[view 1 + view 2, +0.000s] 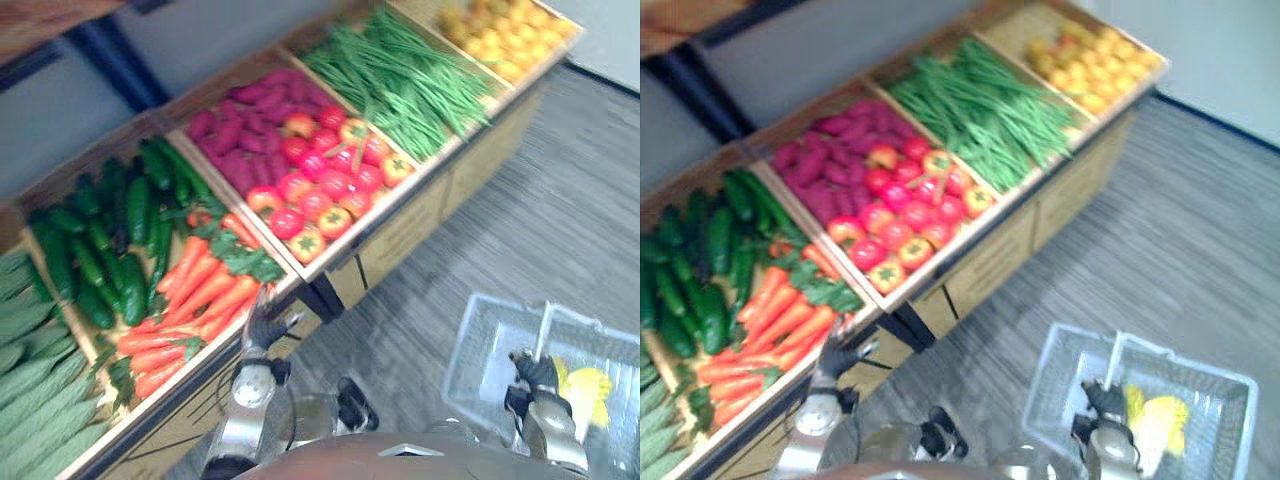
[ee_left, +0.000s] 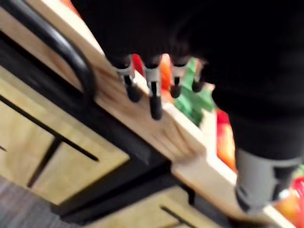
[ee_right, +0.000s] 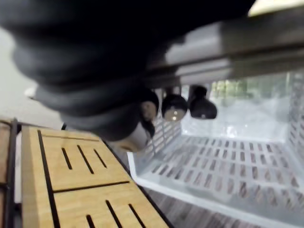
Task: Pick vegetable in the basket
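Observation:
My left hand hovers open at the wooden front rim of the carrot bin, its fingers straight and just short of the orange carrots. Nothing is in it. My right hand is lower right, fingers curled round the handle of a clear plastic basket. A yellow vegetable lies inside the basket.
The slanted wooden stand holds bins of pale green gourds, dark cucumbers, purple sweet potatoes, red and orange tomatoes, green beans and yellow produce. Grey floor lies to the right.

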